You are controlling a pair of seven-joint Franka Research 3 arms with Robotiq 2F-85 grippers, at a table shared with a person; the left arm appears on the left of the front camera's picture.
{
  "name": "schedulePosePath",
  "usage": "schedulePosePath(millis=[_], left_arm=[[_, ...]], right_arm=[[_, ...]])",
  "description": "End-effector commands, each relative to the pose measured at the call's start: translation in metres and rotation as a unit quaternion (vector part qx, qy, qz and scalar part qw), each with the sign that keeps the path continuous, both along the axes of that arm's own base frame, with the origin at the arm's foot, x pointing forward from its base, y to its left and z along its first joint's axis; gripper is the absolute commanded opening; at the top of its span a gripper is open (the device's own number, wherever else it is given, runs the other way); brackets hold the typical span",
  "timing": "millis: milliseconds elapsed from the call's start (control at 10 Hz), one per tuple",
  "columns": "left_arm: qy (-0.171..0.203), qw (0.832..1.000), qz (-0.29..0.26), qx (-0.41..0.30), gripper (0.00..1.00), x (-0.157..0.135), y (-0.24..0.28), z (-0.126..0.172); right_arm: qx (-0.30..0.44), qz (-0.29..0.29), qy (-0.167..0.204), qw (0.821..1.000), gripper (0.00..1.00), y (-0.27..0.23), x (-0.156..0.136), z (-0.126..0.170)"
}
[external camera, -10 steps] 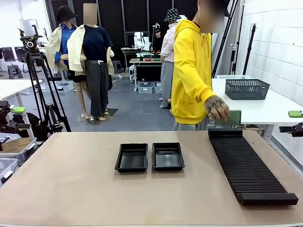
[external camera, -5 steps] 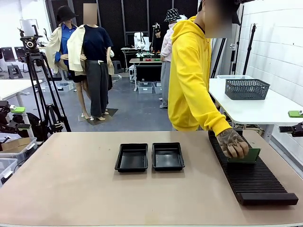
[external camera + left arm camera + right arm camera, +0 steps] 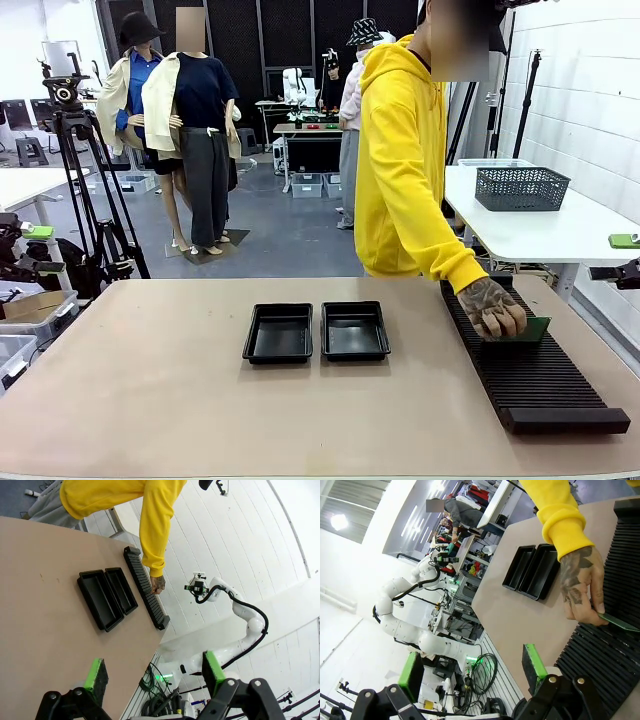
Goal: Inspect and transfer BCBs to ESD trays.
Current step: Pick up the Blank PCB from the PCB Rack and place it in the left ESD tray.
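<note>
Left gripper (image 3: 155, 672) spread fully wide, green pads (image 3: 95, 674) far apart, clasping nothing and touching nothing, held above one end of the table (image 3: 40, 630), well apart from trays and rack. Right gripper (image 3: 473, 667) likewise released, jaws standing wide, nothing between them, raised beside the near end of the long black ribbed rack (image 3: 615, 655) without touching it. Two ESD trays (image 3: 278, 338) side by side near the middle of the table, long sides just beside each other, both glossy black and shallow with flared rims; left one empty down to its bare floor, right one (image 3: 355, 336) empty as well. One BCB (image 3: 528, 328), thin, flat and green, over at the rack on the robot's right, well apart from the trays. Gripped there by the person's hand (image 3: 490, 306), yellow sleeve (image 3: 450, 262) reaching down from the far side of the table, fingers holding one end of the upright board, the board's far end sticking out past the fingertips. Board low over the ribs, roughly midway along the rack, slightly tilted in the right wrist view; seated in a slot or merely resting on the ribs: cannot tell. Farther back, on a white side table (image 3: 560, 235), a grey wire basket (image 3: 522, 190), contents not discernible.
</note>
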State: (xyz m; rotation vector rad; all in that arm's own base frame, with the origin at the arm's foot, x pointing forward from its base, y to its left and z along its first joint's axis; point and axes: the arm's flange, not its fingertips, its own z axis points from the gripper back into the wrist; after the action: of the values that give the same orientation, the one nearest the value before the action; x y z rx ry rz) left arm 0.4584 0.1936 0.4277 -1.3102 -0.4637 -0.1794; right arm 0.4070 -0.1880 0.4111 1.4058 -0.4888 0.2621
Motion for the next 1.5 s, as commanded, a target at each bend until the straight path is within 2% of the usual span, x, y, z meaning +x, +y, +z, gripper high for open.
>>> schedulePosePath(millis=[0,800,1000,1200,1400], left_arm=[[-0.002,1.0,0.002,-0.008,1.0,0.0,0.0,0.002],[-0.002,1.0,0.002,-0.008,1.0,0.0,0.0,0.002],[-0.002,1.0,0.002,-0.008,1.0,0.0,0.0,0.002],[-0.002,1.0,0.002,-0.008,1.0,0.0,0.0,0.002],[-0.002,1.0,0.002,-0.008,1.0,0.0,0.0,0.002]], right_arm=[[-0.002,0.002,0.001,1.0,1.0,0.0,-0.001,-0.001],[0.0,0.0,0.0,1.0,1.0,0.0,0.0,0.0],[-0.029,0.017,-0.011,0.999,1.0,0.009,0.005,0.005],[-0.058,0.022,-0.041,0.997,1.0,0.023,0.013,0.01],[-0.103,0.04,-0.092,0.99,1.0,0.041,0.02,0.018]])
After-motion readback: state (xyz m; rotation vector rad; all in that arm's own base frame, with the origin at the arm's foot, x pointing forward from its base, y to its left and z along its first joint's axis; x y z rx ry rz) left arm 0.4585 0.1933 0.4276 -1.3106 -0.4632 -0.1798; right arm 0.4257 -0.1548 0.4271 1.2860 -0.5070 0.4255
